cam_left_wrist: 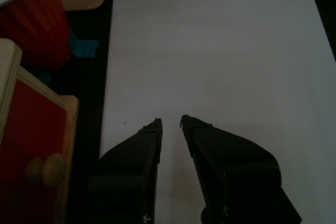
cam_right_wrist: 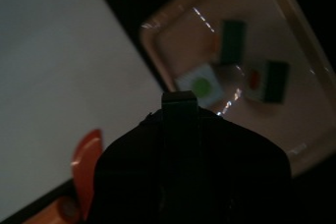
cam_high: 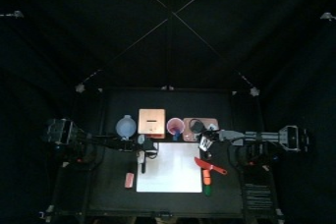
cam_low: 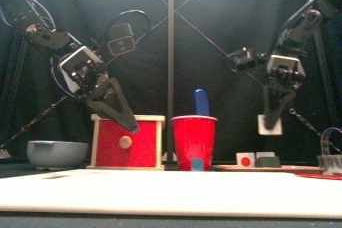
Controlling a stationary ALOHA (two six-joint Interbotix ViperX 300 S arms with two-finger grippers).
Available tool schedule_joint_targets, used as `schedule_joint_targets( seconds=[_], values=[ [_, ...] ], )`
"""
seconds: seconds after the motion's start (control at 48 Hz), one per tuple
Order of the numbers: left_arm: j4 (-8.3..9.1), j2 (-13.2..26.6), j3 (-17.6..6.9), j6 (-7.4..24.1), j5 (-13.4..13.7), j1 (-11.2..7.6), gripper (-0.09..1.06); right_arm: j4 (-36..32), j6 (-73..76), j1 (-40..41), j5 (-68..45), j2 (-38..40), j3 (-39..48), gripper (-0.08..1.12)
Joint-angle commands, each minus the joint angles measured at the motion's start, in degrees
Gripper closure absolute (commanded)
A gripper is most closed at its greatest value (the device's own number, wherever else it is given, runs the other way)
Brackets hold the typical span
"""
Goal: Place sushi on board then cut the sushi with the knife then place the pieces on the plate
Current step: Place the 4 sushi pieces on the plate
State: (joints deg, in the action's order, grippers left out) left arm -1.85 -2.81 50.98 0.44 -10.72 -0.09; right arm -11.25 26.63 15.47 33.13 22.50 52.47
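Room: black curtains (cam_high: 168, 22) round black table (cam_high: 112, 198) | left fingers (cam_left_wrist: 171, 122): a sliver apart, empty, above white board (cam_left_wrist: 210, 51) | bowl (cam_low: 56, 153) left of them, wooden box (cam_low: 127, 138) beside, red cup (cam_low: 195, 142) between left and right fingers | right fingers (cam_right_wrist: 178, 95): holding a white block | red knife (cam_right_wrist: 85, 159) on board beside them | sushi pieces (cam_right_wrist: 234, 39) in pink tray (cam_right_wrist: 256, 125) just past them.
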Motion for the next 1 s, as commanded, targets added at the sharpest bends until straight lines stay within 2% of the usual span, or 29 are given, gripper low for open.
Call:
schedule_joint_targets(
  seconds=[0.021, 0.167, 0.396, 0.521, 0.646, 1.0],
  values=[
    [-0.35, -0.44, -1.49, -0.09, -0.26, -0.44, 0.30, -1.41, -0.09, 5.19, 1.58, 2.46, 2.11, 0.47],
    [-0.70, -0.26, -1.49, -0.09, -0.18, -0.62, 0.30, -2.46, 0.18, 8.70, 0.88, 2.37, 4.75, 0.43],
    [-0.97, -0.26, -1.58, -0.09, -0.09, -0.62, 0.30, -3.25, -0.09, 12.57, -5.27, 0.09, 6.94, 0.24],
    [-1.58, -0.26, -1.76, -0.09, -0.18, -0.70, 0.30, -4.04, -0.35, 13.36, -5.71, -0.70, 7.29, 0.18],
    [-2.20, -0.26, -1.93, 0.00, -0.18, -0.79, 0.30, -5.01, 0.18, 13.10, -5.89, -0.26, 6.59, 0.17],
    [-2.37, -0.26, -1.49, -0.09, 0.35, -1.05, 0.30, -6.06, 0.18, 10.90, -8.70, 1.41, 4.66, 0.17]
  ],
)
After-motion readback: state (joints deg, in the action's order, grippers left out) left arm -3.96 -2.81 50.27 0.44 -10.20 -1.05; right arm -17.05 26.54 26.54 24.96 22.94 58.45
